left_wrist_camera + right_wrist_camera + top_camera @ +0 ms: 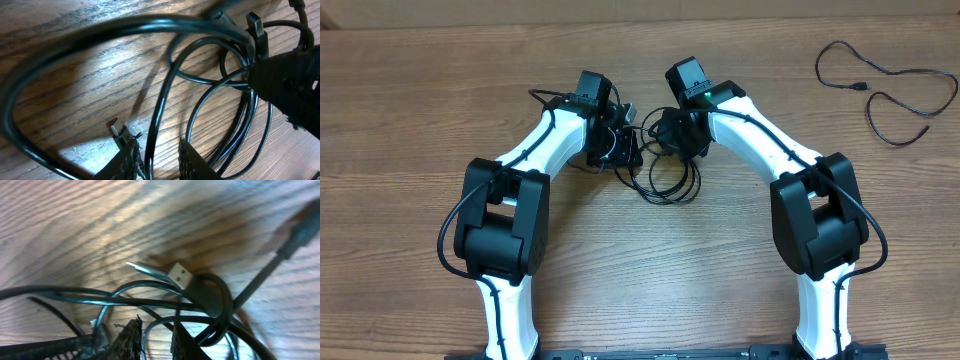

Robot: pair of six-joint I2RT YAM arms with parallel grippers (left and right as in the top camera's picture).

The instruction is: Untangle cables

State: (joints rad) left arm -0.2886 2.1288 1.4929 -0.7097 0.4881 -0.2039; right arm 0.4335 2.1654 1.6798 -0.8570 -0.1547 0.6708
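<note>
The cables [665,182] lie as a knot of thin black loops on the wooden table between my two arms. My left gripper [620,150] is at the knot's left side. In the left wrist view its fingers [131,159] stand a little apart, so the left gripper [159,152] is open, with one black cord [152,135] running up between the fingers beside the left one. My right gripper [672,135] is at the knot's upper right. The right gripper [155,335] is also open, a loop crossing the gap. A silver-tipped plug [180,275] lies just beyond it.
A separate thin black cable [860,86] lies loose at the far right of the table. Another plug end [255,22] sticks up at the far side of the knot, and a small plug [117,129] rests by my left finger.
</note>
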